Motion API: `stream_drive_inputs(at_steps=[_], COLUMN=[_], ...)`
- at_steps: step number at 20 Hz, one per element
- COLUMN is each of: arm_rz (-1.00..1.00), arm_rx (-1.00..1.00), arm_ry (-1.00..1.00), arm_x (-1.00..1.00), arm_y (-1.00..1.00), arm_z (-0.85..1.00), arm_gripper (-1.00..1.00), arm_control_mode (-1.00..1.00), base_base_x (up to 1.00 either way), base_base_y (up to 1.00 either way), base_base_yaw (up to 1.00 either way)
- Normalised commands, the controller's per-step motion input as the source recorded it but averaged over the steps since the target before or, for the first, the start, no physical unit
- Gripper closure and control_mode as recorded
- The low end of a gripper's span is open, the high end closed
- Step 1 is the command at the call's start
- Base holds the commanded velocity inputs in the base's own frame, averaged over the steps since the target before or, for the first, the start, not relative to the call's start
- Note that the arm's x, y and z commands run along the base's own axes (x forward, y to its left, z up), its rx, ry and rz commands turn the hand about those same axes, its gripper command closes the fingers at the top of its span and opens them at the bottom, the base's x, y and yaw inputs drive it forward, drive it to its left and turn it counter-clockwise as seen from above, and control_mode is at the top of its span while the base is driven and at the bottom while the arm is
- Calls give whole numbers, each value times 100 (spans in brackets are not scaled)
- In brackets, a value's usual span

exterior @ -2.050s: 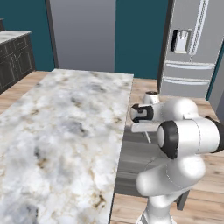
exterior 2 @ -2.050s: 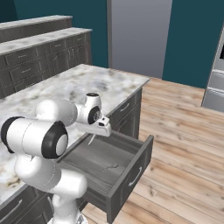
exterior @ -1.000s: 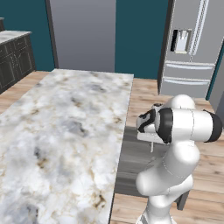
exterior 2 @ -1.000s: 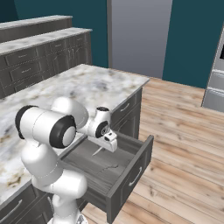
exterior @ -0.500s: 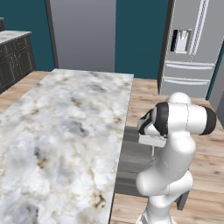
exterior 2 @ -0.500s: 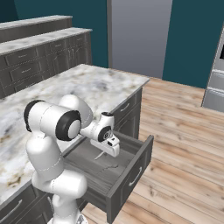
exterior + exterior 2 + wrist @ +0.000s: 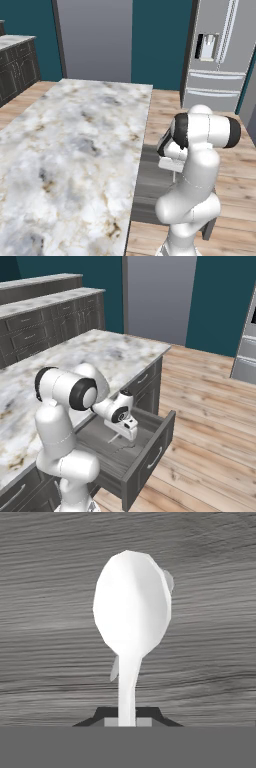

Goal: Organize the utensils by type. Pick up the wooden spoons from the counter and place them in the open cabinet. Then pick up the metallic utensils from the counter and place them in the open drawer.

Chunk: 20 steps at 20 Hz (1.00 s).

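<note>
Lowered since two seconds ago: arm folded down from desk-edge height, fingers [image 7: 129, 437] now inside the open drawer [image 7: 150, 453]. Fingers clamped on the handle of a metal spoon [image 7: 132, 619], bowl pointing away from the hand, over the grey wood-grain drawer floor. From the right base, spoon [image 7: 118, 440] hangs below the hand, close to the drawer floor; contact unclear. Drawer pulled out from the base units under the marble desk [image 7: 75, 363], bar handle on its front. Desk top [image 7: 70, 150] bare marble. Fridge [image 7: 220, 50] beyond on the wood floor.
</note>
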Motion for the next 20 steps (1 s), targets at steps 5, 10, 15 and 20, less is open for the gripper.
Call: stream_drive_inputs(at_steps=[5, 10, 15, 20], arm_rz=[0, 0, 0, 0], arm_rx=[5, 0, 0, 0], arm_ry=[0, 0, 0, 0], arm_x=[2, 7, 9, 11], arm_y=[0, 0, 0, 0], arm_z=[-18, -12, -13, -17], arm_gripper=[100, 100, 100, 100], arm_control_mode=[-100, -100, -100, -100], base_base_x=[0, 0, 0, 0], base_base_y=[0, 0, 0, 0], base_base_yaw=[0, 0, 0, 0])
